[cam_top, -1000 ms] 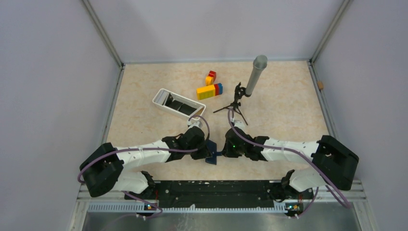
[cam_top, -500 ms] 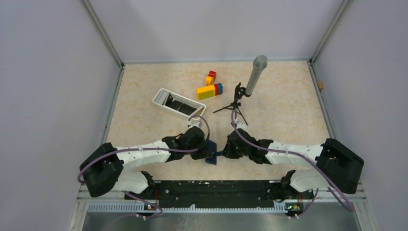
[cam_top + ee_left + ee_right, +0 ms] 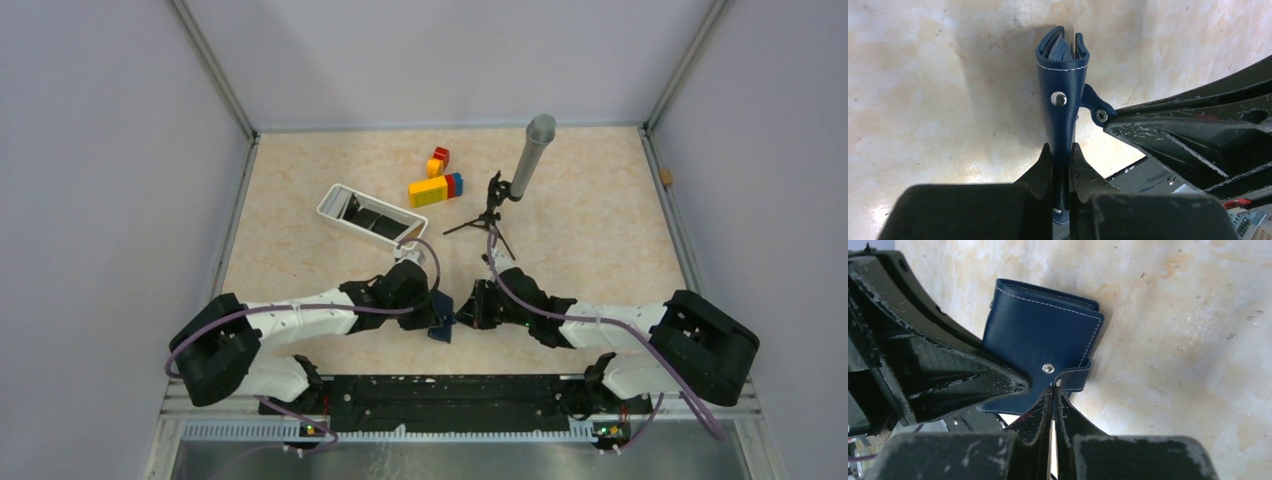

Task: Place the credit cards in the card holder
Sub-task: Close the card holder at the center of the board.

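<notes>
The navy-blue card holder (image 3: pixel 441 320) is folded and held on edge just above the table near the front edge. My left gripper (image 3: pixel 1061 150) is shut on its lower edge (image 3: pixel 1062 95). My right gripper (image 3: pixel 1054 388) is shut on the tip of its snap strap (image 3: pixel 1077 377), with the holder's stitched outer face (image 3: pixel 1043 335) in front of it. The two grippers meet at the holder, the left (image 3: pixel 432 312) and the right (image 3: pixel 463 312). The dark credit cards (image 3: pixel 377 218) lie in the white tray (image 3: pixel 335 213), far from both grippers.
A microphone (image 3: pixel 530 155) on a small black tripod (image 3: pixel 487 222) stands behind my right arm. Coloured toy bricks (image 3: pixel 436 185) lie at the back centre. The white tray lies behind my left arm. The metal rail (image 3: pixel 440 390) runs along the near edge.
My right arm has barely moved and has turned its wrist a little, while its gripper stays at the card holder. My left arm and the holder have hardly moved.
</notes>
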Robot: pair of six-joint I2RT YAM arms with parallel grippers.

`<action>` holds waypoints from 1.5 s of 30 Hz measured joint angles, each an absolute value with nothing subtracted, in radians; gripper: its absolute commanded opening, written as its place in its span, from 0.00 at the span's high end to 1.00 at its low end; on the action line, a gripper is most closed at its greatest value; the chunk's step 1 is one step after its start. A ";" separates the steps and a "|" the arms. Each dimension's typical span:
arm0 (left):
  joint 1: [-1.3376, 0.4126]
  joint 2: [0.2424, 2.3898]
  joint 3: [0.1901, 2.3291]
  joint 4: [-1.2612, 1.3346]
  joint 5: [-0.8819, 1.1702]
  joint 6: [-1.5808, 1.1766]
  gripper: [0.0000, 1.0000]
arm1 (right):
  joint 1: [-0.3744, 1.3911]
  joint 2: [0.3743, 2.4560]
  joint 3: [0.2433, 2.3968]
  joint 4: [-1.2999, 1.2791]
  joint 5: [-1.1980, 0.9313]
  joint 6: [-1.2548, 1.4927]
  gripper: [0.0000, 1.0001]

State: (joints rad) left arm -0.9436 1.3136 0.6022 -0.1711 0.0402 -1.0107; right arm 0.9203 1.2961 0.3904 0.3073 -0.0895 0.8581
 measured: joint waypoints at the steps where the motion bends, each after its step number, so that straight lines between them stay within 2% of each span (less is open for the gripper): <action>1: -0.944 1.322 0.609 -0.171 0.047 -0.999 1.00 | 0.919 1.296 0.381 0.327 -0.100 0.850 1.00; 10: -0.944 1.353 0.638 -0.176 0.079 -0.929 1.00 | 0.899 1.355 0.365 0.442 -0.185 0.803 1.00; 45: -0.943 1.373 0.659 -0.194 0.089 -0.891 1.00 | 0.898 1.364 0.353 0.467 -0.199 0.785 1.00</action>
State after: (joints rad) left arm -0.9432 1.3731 0.6594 -0.1944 0.0891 -0.8906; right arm 0.8982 1.3636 0.3531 0.4667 -0.1986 0.7845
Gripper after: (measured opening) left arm 0.060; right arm 0.004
